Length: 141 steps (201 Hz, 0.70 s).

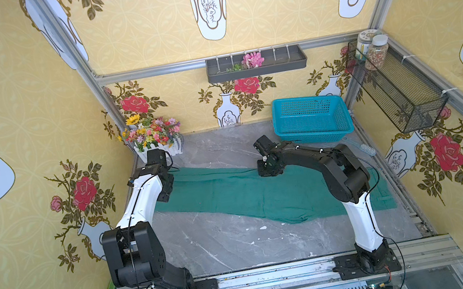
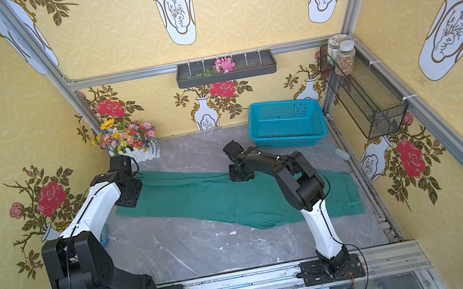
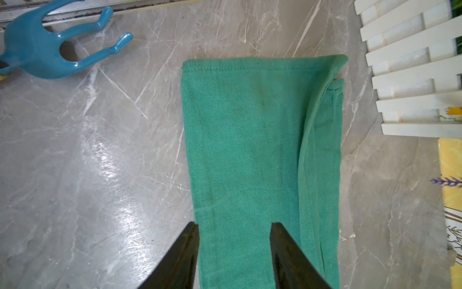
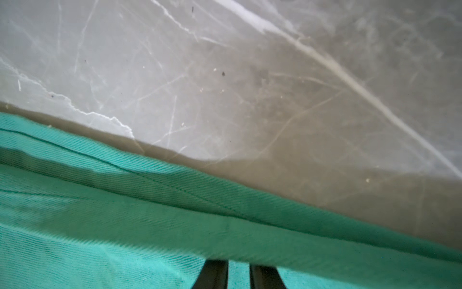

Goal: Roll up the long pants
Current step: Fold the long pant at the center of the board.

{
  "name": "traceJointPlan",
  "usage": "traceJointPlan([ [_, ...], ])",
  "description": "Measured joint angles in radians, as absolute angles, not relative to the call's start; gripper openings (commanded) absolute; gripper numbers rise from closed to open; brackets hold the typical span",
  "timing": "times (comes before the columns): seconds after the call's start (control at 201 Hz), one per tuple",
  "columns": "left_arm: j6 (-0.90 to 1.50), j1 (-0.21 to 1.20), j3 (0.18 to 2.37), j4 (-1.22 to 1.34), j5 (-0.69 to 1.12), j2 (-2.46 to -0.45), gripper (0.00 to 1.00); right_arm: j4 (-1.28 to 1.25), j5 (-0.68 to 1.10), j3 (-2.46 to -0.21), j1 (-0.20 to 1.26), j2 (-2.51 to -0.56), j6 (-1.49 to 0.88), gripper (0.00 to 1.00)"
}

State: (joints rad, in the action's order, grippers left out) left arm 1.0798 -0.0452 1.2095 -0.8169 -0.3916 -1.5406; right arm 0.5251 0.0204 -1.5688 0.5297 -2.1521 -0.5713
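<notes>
Table (image 1: 225, 248): grey marble | long pants (image 1: 248, 193): lie flat, full length across it, legs stacked, no turn rolled | my left gripper (image 3: 233, 224): jaws spread over the hem end, holding nothing | my right gripper (image 4: 238, 261): jaws near together, opening at the far edge mid-length | left to do, I judge: whole roll.

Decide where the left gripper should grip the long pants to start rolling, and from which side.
Probably the hemmed cuff end of the long pants, taken straight down from above with the left gripper open across the hem. Both legs lie stacked flat there, giving a straight free edge to pinch and turn toward the waist.
</notes>
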Motion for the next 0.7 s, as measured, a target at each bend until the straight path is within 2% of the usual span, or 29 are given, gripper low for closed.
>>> traceJointPlan([
  [0.159,1.072,-0.045,1.206,-0.816,-0.385,-1.543,0.53,0.513,0.022,-1.59,0.518,-2.167,-0.557,0.3],
  [0.254,1.063,-0.045,1.194,-0.808,-0.377,-1.546,0.53,0.5,0.02,-1.621,0.515,-2.178,-0.545,0.41],
  [0.468,1.002,-0.045,1.176,-0.739,-0.307,-1.591,0.49,0.473,0.009,-1.662,0.512,-2.168,-0.519,0.44],
  [0.703,0.97,-0.045,1.171,-0.675,-0.282,-1.604,0.5,0.456,0.034,-1.491,0.582,-1.994,-0.539,0.43],
])
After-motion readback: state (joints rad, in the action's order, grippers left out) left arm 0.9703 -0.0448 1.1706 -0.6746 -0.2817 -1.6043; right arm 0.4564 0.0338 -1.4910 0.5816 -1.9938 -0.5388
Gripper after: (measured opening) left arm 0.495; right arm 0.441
